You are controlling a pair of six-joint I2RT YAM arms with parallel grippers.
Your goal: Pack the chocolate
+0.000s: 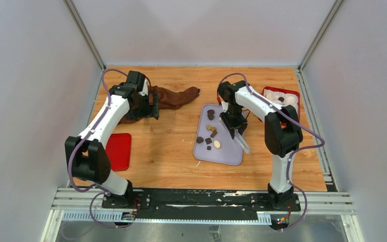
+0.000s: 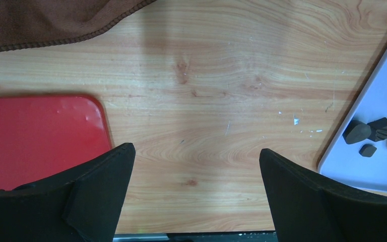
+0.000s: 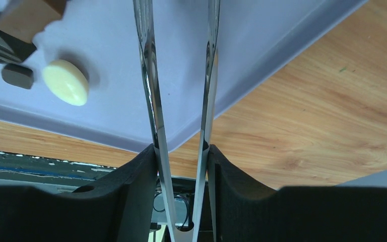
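Observation:
Several small chocolate pieces (image 1: 210, 132), dark, tan and cream, lie on the left half of the lavender tray (image 1: 228, 154). My right gripper (image 1: 233, 126) is shut on metal tongs (image 1: 243, 143) and holds them over the tray's right side. In the right wrist view the tongs (image 3: 151, 91) are slightly apart and hold nothing, and they are pinched between my gripper (image 3: 181, 151). A round cream chocolate (image 3: 65, 82) lies to their left. My left gripper (image 1: 150, 108) is open and empty beside the brown cloth. In its own view (image 2: 196, 156) it hovers over bare wood.
A brown cloth (image 1: 176, 97) lies at the back left. A flat red tray (image 1: 118, 151) lies near the left arm. A red box (image 1: 282, 97) with white cups stands at the back right. The lavender tray's edge (image 2: 378, 101) shows in the left wrist view.

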